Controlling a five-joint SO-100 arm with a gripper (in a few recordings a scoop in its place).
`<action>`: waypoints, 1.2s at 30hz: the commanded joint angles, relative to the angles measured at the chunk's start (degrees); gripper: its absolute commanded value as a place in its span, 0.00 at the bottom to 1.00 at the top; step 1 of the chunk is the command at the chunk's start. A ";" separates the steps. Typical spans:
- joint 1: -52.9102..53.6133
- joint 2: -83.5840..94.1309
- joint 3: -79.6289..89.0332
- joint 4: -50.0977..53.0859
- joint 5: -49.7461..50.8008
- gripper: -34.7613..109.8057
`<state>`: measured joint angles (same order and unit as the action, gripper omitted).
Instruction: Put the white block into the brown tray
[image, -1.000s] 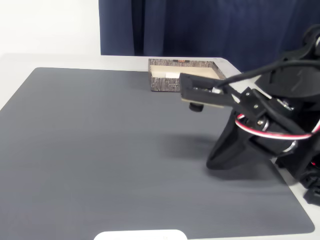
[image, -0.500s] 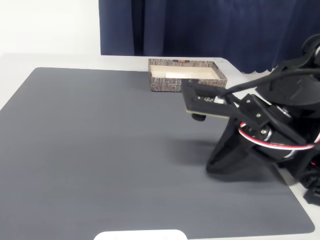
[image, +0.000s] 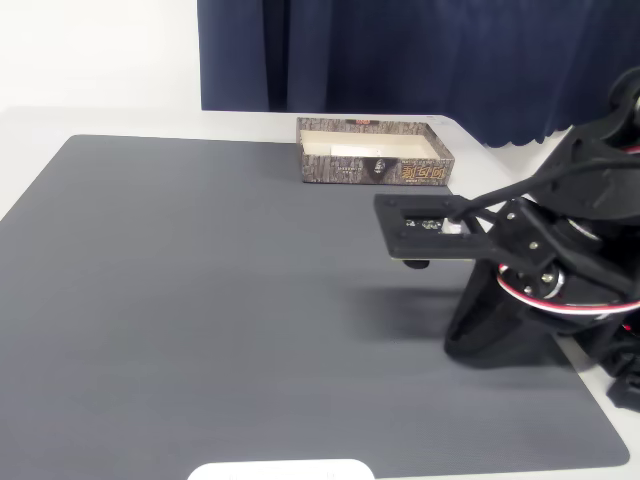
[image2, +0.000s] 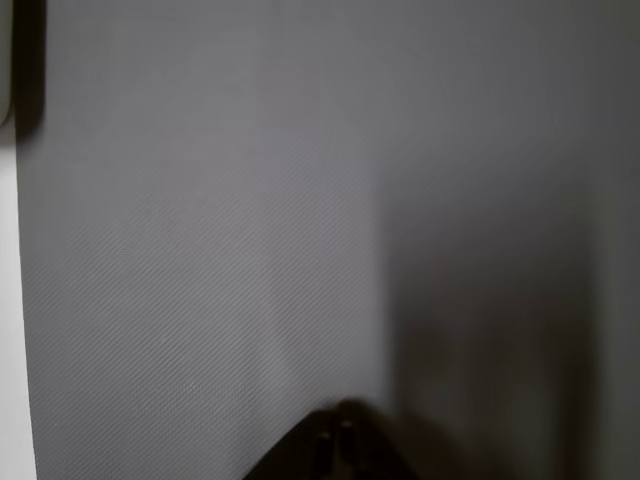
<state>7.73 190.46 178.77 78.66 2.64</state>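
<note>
Fixed view: shallow rectangular brown tray (image: 375, 169) with wood-grain cardboard sides, dark label with pale lettering on its front wall and a cream inside, sits at the far edge of the dark grey mat (image: 220, 300) on the pale desk (image: 100, 120). Small flat white block (image: 347, 150) lies inside the tray against the back wall (low contrast on the cream floor, edges hard to make out).

Black robot arm (image: 560, 260) reaches in from the right, partly cut off by the frame edge; its flat head hangs above the mat, near the tray's front but clear of it. Gripper (image: 415, 262) is mostly hidden under the head, only a dark tip shows; cannot tell if the fingers are apart or together.

Wrist view: blurred grey mat, a pale strip of desk along the left edge, a dark pointed gripper tip (image2: 338, 455) at bottom centre that looks pressed together, but too soft to be sure. Dark blue curtain (image: 420, 55) behind the desk.
</note>
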 joint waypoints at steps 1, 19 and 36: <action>-0.35 -0.62 -0.35 0.70 -2.20 0.25; -0.35 -0.62 -0.35 0.79 -3.25 0.25; -0.35 -0.62 -0.35 0.79 -3.25 0.25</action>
<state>7.73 190.46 178.77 79.10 -0.53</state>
